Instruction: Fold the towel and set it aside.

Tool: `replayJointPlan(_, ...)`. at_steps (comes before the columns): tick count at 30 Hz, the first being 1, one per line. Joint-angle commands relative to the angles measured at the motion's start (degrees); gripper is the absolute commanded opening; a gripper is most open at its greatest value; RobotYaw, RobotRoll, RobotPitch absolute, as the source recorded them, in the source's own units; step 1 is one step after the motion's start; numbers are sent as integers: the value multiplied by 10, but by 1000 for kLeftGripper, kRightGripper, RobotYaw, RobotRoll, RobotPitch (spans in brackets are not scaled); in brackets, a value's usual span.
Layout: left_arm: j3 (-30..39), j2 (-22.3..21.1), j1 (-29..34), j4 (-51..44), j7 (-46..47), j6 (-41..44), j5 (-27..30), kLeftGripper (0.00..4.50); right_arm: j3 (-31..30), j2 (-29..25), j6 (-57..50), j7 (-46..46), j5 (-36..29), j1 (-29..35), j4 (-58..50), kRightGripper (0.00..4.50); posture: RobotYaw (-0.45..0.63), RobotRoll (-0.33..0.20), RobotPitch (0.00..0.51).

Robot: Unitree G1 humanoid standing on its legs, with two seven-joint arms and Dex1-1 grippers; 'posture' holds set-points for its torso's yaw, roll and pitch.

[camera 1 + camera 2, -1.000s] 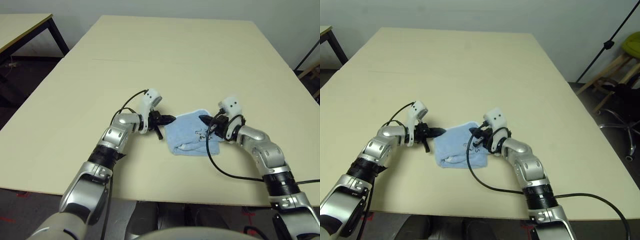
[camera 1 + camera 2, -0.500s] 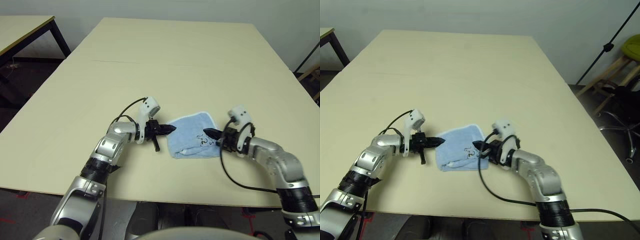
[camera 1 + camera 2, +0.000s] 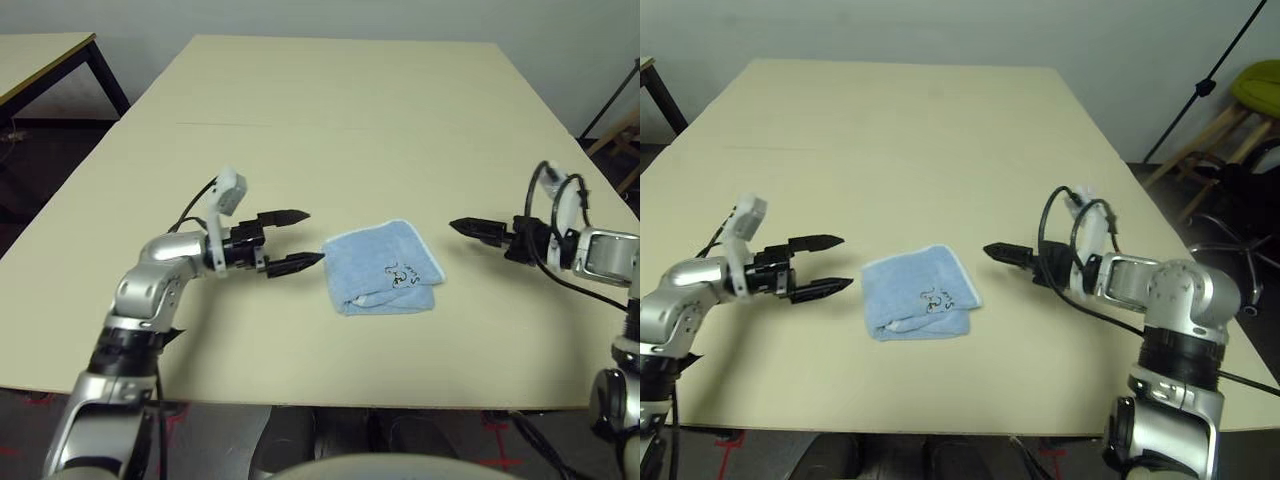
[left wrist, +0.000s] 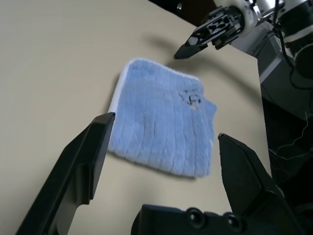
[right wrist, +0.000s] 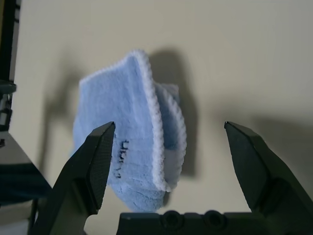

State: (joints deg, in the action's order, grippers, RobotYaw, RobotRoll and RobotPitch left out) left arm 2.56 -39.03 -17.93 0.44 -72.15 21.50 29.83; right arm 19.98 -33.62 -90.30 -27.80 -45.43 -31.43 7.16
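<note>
The towel (image 3: 383,267) is light blue with white stitched edging and dark embroidery on top. It lies folded into a small square on the table's (image 3: 340,110) front middle, with nothing touching it. My left gripper (image 3: 312,237) hovers just left of the towel, its two black fingers spread wide and pointing at it. My right gripper (image 3: 988,250) is a short way to the towel's right, also pointing at it. In the right wrist view the right gripper's fingers (image 5: 93,166) stand wide apart, with the towel (image 5: 132,132) framed beyond them. Both grippers are open and hold nothing.
The cream table stretches far behind the towel and to both sides. A second table (image 3: 40,50) stands at the back left. Off the right edge are a black stand (image 3: 1215,80) and a wooden stool with a green seat (image 3: 1258,85).
Both grippers have opened and drawn back from the towel, the left one to the left and the right one to the right. The folded towel has stayed on the table.
</note>
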Motion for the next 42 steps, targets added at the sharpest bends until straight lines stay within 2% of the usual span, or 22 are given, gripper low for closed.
replayJointPlan(1, 8, -10, 19, -20, -11, 14, 20, 4467, -49, 7, -22, 18, -30, 12, 25, 4500, 115, 0, 87)
replayJointPlan(8, 12, -34, 50, -46, -36, 39, 48, 4467, -75, 47, -22, 66, -96, 23, 37, 4500, 129, 0, 88)
replayJointPlan(13, 12, -38, 50, -41, -39, 33, 44, 4467, -90, 80, -22, 115, -152, 31, 35, 4500, 137, 0, 89)
replayJointPlan(18, 11, -39, 51, -41, -38, 33, 43, 4467, -78, 114, -22, 171, -179, 31, 46, 4500, 140, 0, 87)
replayJointPlan(21, 11, -39, 51, -41, -37, 32, 41, 4500, -55, 134, -22, 203, -174, 28, 56, 3589, 144, 0, 83)
replayJointPlan(27, 9, -37, 46, -38, -32, 32, 38, 4500, -10, 165, -22, 238, -170, 24, 48, 1150, 140, 0, 81)
replayJointPlan(30, 6, -34, 41, -34, -29, 31, 35, 4500, 27, 191, -15, 259, -160, 19, 36, 72, 131, 0, 79)
replayJointPlan(35, -3, -27, 27, -24, -28, 29, 28, 4500, 105, 244, 56, 293, -173, 2, 6, 29, 109, 0, 77)
replayJointPlan(42, -20, -13, -5, -1, -30, 25, 14, 4500, 149, 238, 319, 320, -77, -20, -6, 29, 74, 0, 73)
